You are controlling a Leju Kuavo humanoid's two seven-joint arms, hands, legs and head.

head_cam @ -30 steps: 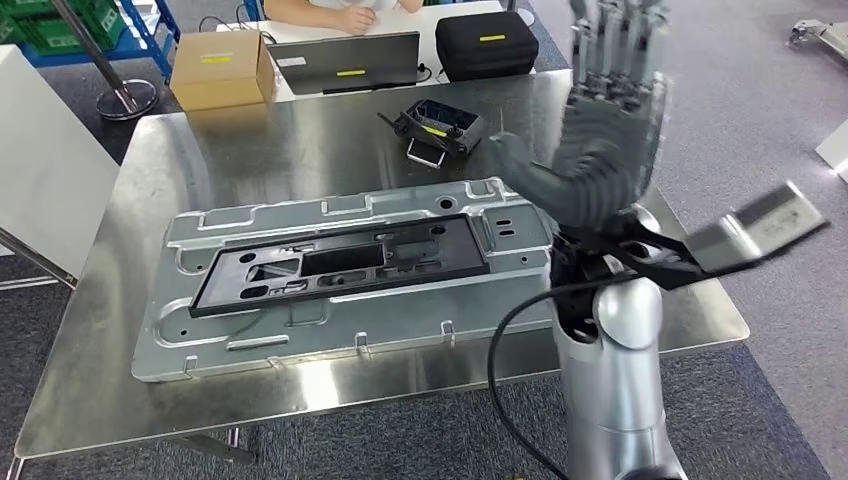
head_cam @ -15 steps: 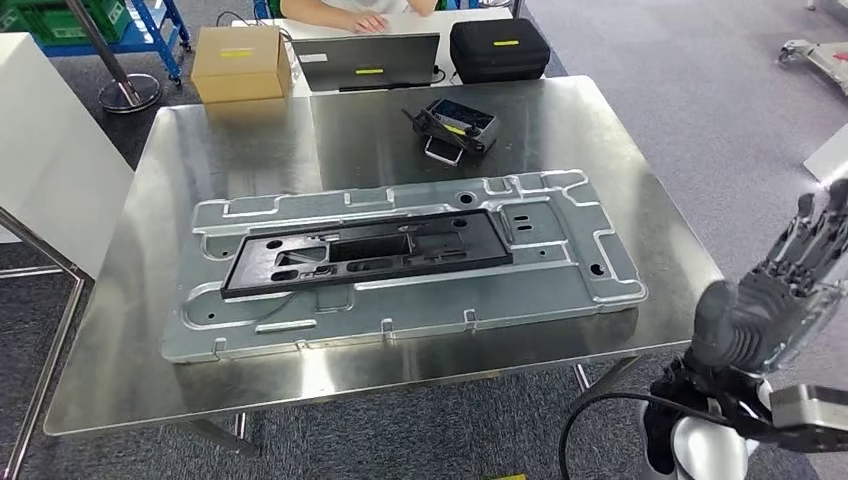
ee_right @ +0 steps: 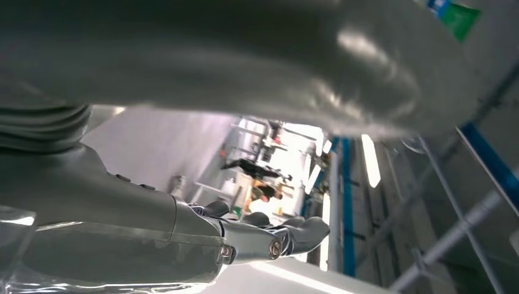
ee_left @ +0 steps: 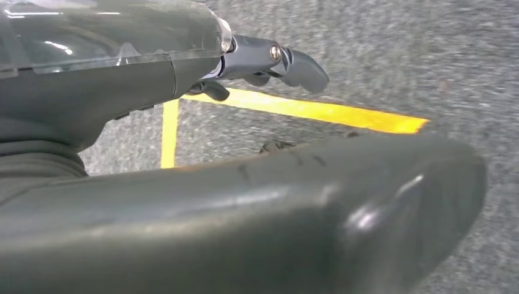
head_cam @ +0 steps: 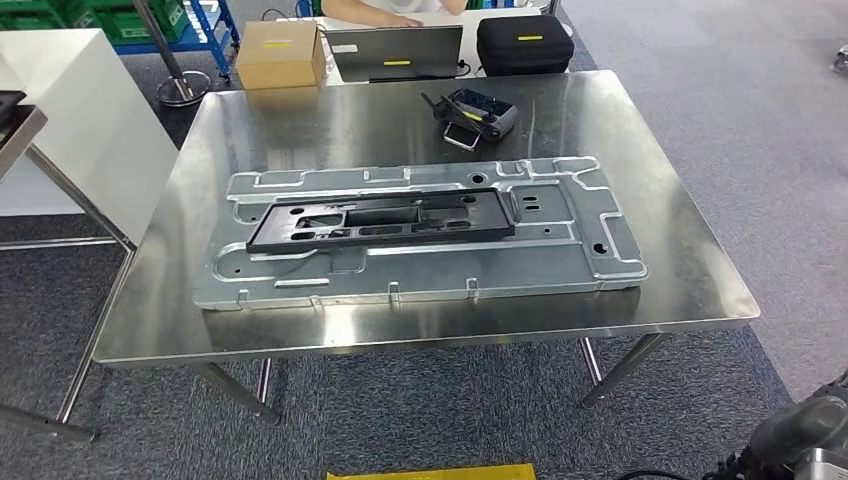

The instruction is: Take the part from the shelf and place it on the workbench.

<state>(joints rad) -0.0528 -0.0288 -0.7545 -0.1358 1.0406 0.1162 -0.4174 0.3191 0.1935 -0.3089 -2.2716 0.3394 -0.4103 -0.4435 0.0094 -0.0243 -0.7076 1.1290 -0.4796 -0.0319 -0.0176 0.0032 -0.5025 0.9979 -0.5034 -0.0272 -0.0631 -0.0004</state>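
Change: since half a second ago my right hand has dropped from beside the table's near right corner to the bottom right corner of the head view; the whole scene has also slid, so I take it the camera moved.
Workbench: steel table, ahead of and to the left of my right hand, well apart from it.
Metal panel: large stamped sheet lying flat on the workbench, covering much of its middle.
Part: black frame resting on the metal panel, toward its far left portion, out of my right hand's reach. I judge the placing done.
Far-edge items: a cardboard box, a laptop and a black case lie beyond the workbench; a controller lies on it near its far edge. A person's arm shows behind the laptop.
Right hand: low beside the body; its wrist view shows grey fingers extended with nothing between them, so I read it as empty and apart.
Left hand: hangs over grey carpet with a yellow floor line; thumb and fingers apart, holding nothing.
Risk: if I turn or step off while close, a swinging arm could clip the table edge and jolt the panel, shifting the part.
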